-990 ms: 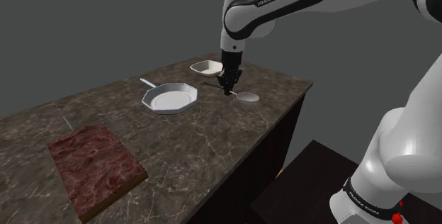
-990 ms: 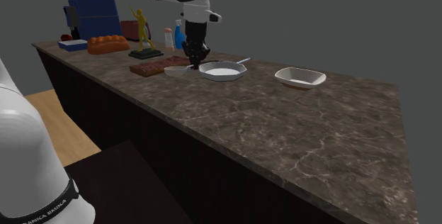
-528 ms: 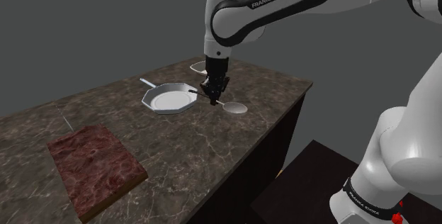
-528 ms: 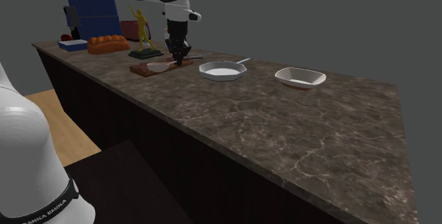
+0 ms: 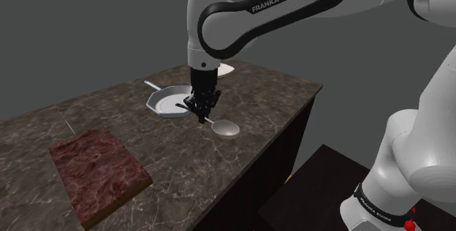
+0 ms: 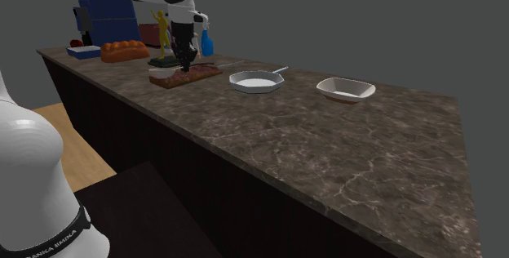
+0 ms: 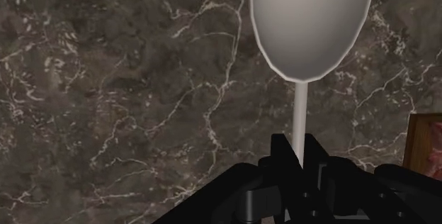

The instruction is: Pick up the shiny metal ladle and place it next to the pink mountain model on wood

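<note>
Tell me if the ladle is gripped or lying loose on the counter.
Gripped: in the wrist view the gripper has its jaws shut on the ladle by its thin handle.

The dark stone counter has lots of bare room. In the shoulder view, a wide open strip lies between the flat red-brown slab and the frying pan. The pan sits near the gripper, on the shoulder view's left, so it blocks that side. The ladle clasped in the gripper sticks out and needs room too. A white bowl sits apart from the pan. In the second exterior view, things crowd the far end behind the slab: a yellow figure, a blue bottle, a loaf and a big blue box.
</note>
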